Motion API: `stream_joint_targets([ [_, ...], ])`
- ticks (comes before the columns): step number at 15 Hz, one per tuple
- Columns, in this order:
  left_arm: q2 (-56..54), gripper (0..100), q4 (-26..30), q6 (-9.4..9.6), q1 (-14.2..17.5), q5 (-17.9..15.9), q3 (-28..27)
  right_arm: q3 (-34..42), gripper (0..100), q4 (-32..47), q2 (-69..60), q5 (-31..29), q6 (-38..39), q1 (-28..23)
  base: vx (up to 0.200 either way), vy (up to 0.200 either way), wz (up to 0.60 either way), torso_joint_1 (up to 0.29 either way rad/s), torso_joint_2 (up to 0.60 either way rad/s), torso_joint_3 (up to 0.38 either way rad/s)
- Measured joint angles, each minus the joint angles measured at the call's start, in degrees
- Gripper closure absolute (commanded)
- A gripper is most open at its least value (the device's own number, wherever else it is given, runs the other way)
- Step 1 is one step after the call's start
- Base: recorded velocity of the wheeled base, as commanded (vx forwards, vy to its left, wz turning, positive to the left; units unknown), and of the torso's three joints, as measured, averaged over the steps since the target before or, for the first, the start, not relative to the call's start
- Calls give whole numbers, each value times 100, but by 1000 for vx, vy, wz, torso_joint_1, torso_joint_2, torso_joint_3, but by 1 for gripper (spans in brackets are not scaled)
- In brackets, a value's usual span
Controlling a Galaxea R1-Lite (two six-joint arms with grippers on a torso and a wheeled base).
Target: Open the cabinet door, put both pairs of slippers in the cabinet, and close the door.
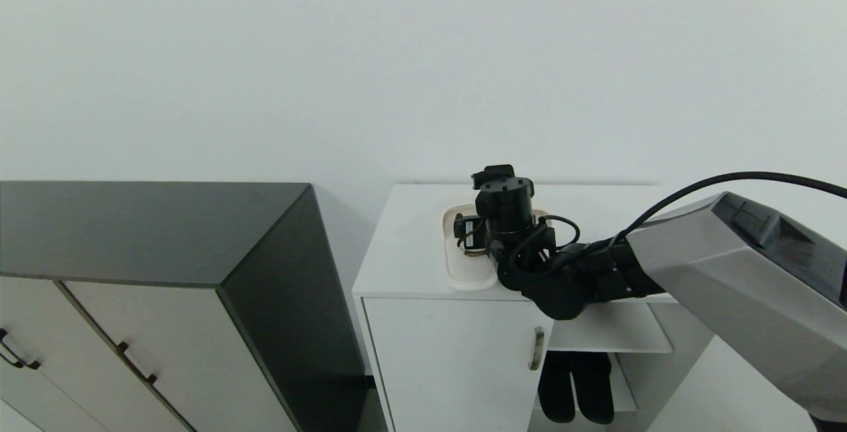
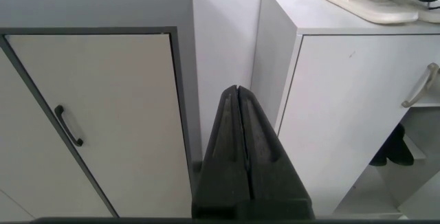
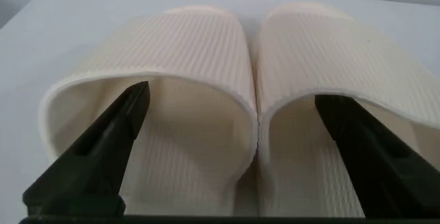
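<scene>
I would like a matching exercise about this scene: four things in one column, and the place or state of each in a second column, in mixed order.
Things:
1. cream slippers
2. black slippers
3. left gripper
4. right gripper

Place or state:
A. shut
B. open
C. on top of the white cabinet
D. inside the white cabinet

Pairs: 1-C, 2-D, 3-A, 4-B
</scene>
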Motion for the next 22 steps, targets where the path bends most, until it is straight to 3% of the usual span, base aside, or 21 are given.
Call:
stream_joint_targets([
  [10, 0, 100, 0, 0, 4, 0, 0, -91, 100, 110, -146, -16, 11, 39, 0, 0, 0, 0, 0, 0],
  [16, 0, 100, 0, 2, 1, 0, 0, 1201, 100, 43, -1095, -38, 101, 557, 0, 0, 0, 0, 0, 0],
  [22, 0, 100, -2, 0, 0, 0, 0, 3187, 100, -441, -2441, -32, 112, 984, 0, 0, 0, 0, 0, 0],
])
